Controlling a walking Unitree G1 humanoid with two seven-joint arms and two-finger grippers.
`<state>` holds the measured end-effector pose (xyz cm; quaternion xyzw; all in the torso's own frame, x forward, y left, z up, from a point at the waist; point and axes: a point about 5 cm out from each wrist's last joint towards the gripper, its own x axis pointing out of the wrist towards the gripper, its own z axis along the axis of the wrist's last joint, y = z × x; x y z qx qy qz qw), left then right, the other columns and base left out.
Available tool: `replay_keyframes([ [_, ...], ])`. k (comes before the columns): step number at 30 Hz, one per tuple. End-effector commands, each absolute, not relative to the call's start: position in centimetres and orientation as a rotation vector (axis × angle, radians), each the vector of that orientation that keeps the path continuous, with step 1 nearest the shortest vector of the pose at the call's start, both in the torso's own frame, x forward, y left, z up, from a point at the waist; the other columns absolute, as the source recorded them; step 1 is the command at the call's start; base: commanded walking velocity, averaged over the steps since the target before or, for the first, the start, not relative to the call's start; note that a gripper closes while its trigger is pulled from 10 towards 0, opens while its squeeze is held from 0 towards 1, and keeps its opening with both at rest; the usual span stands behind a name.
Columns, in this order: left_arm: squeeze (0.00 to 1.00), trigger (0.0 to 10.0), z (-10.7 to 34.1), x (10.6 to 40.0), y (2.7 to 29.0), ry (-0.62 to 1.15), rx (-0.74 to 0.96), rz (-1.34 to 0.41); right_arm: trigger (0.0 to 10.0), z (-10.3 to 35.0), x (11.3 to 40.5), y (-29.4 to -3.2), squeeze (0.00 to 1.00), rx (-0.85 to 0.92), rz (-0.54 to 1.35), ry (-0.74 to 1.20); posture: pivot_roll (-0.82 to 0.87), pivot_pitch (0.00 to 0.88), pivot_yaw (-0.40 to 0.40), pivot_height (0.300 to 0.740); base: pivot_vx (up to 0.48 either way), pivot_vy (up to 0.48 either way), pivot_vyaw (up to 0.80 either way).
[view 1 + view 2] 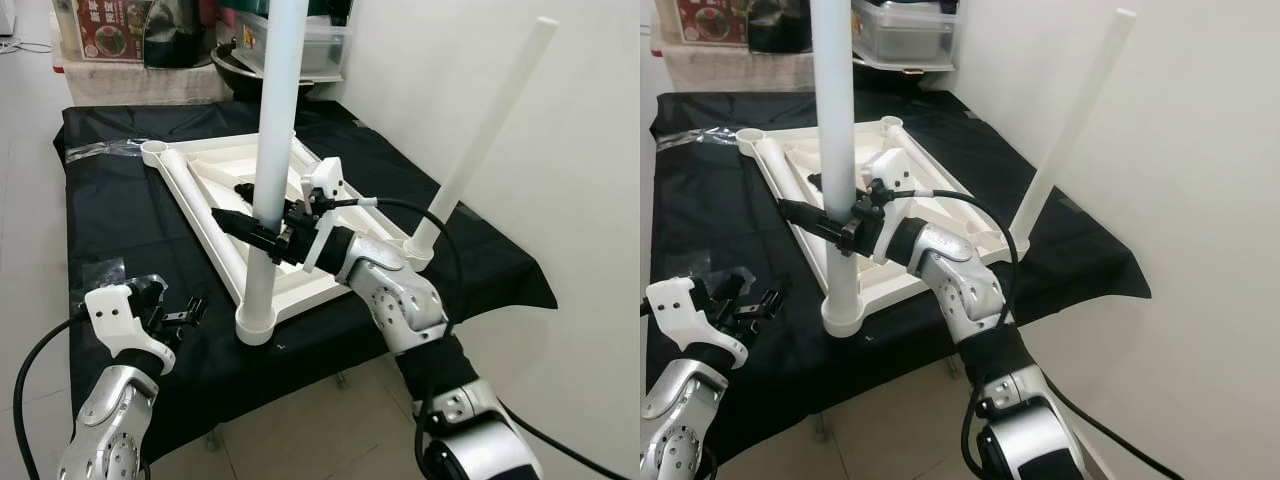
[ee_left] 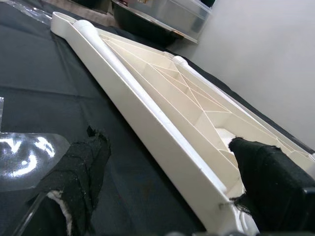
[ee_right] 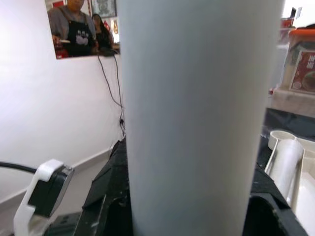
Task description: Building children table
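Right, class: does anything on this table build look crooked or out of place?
No. The far leg stands upright in its corner socket, and the near leg, held by the right gripper, stands straight in the tabletop.

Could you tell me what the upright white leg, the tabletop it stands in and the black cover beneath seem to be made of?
The upright leg, held by the right gripper, looks like smooth matte plastic tubing with an even, seamless surface. The tabletop, lying upside down, seems moulded plastic: thin ribs cross its underside. The black cover is probably cloth, as it drapes in soft folds over the edge.
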<state>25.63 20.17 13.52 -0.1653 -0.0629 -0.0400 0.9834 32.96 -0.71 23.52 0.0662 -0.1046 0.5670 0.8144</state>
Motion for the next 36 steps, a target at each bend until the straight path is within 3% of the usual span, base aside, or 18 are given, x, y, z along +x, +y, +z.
replay_keyframes([
  [1,0.00,10.0,13.1,25.5,19.7,-0.116,-0.348,-0.093,0.0,21.6,33.5,0.5,0.00,0.066,1.145,-0.112,0.20,0.000,-0.193,0.740,0.000,0.000,0.00],
  [3,0.00,10.0,13.1,25.5,19.7,-0.117,-0.348,-0.092,0.0,21.3,34.1,0.4,0.00,0.046,1.070,-0.077,0.20,0.000,-0.193,0.740,0.000,0.000,0.00],
  [4,0.00,10.0,13.1,25.4,19.7,-0.117,-0.349,-0.092,0.0,20.8,35.6,-0.4,0.00,0.065,0.848,-0.012,0.19,0.000,-0.190,0.740,0.000,0.000,0.00],
  [6,0.00,10.0,13.1,25.4,19.7,-0.117,-0.349,-0.092,0.0,20.8,35.6,-0.4,0.00,0.065,0.848,-0.012,0.19,0.000,-0.190,0.740,0.000,0.000,0.00],
  [8,0.00,10.0,13.1,25.4,19.7,-0.117,-0.350,-0.096,0.0,18.6,36.9,-4.4,0.00,0.065,0.320,0.105,0.18,0.000,-0.184,0.740,0.000,0.000,0.00],
  [9,0.00,10.0,13.2,25.4,19.7,-0.117,-0.350,-0.097,0.0,17.9,36.9,-5.9,0.00,0.051,0.165,0.128,0.18,0.000,-0.184,0.740,0.000,0.000,0.00],
  [11,0.00,10.0,13.2,25.4,19.7,-0.117,-0.350,-0.098,0.0,17.1,36.3,-7.1,0.00,0.049,0.051,0.144,0.18,0.000,-0.183,0.740,0.000,0.000,0.00],
  [14,0.00,10.0,13.1,25.4,19.7,-0.116,-0.349,-0.099,0.0,16.3,35.5,-7.4,0.00,0.058,0.043,0.182,0.18,0.000,-0.178,0.740,0.000,0.000,0.00],
  [15,0.00,10.0,13.1,25.4,19.7,-0.115,-0.348,-0.100,6.4,16.4,35.6,-7.2,0.00,0.052,0.068,0.177,0.18,0.000,-0.174,0.740,0.000,0.000,0.00],
  [16,0.00,10.0,13.1,25.4,19.8,-0.112,-0.346,-0.103,10.0,17.6,36.0,-6.6,0.00,0.037,0.143,0.124,0.17,0.000,-0.170,0.740,0.000,0.000,0.00],
  [19,0.00,10.0,13.1,25.5,19.8,-0.111,-0.345,-0.104,10.0,18.6,36.1,-6.0,0.00,0.043,0.212,0.074,0.17,0.000,-0.171,0.740,0.000,0.000,0.00],
  [20,0.00,10.0,13.1,25.5,19.9,-0.111,-0.344,-0.104,10.0,18.8,36.1,-5.7,1.00,0.044,0.234,0.059,0.17,0.000,-0.171,0.740,0.000,0.000,0.00],
  [24,0.00,10.0,13.2,25.6,19.9,-0.112,-0.342,-0.100,10.0,20.5,35.7,-4.1,1.00,0.091,0.390,-0.019,0.18,0.000,-0.178,0.740,0.000,0.000,0.00],
  [25,0.00,10.0,13.2,25.5,19.9,-0.114,-0.341,-0.097,10.0,21.4,35.6,-3.5,0.56,0.102,0.493,-0.051,0.18,0.000,-0.179,0.740,0.000,0.000,0.00],
  [26,0.00,10.0,13.2,25.5,19.9,-0.114,-0.341,-0.097,10.0,21.4,35.6,-3.5,0.56,0.102,0.493,-0.051,0.18,0.000,-0.179,0.740,0.000,0.000,0.00],
  [27,0.00,10.0,13.2,25.5,20.0,-0.115,-0.341,-0.093,10.0,22.3,35.6,-2.9,0.00,0.110,0.620,-0.087,0.18,0.000,-0.181,0.740,0.000,0.000,0.00],
  [30,0.00,10.0,13.2,25.5,20.0,-0.116,-0.342,-0.093,10.0,23.3,35.6,-3.0,0.00,0.115,0.681,-0.118,0.18,0.000,-0.181,0.740,0.000,0.000,0.00],
  [36,0.00,10.0,13.2,25.6,20.0,-0.116,-0.344,-0.098,10.0,24.3,34.9,-3.2,0.00,0.081,1.013,-0.188,0.18,0.000,-0.179,0.740,0.000,0.000,0.00],
])
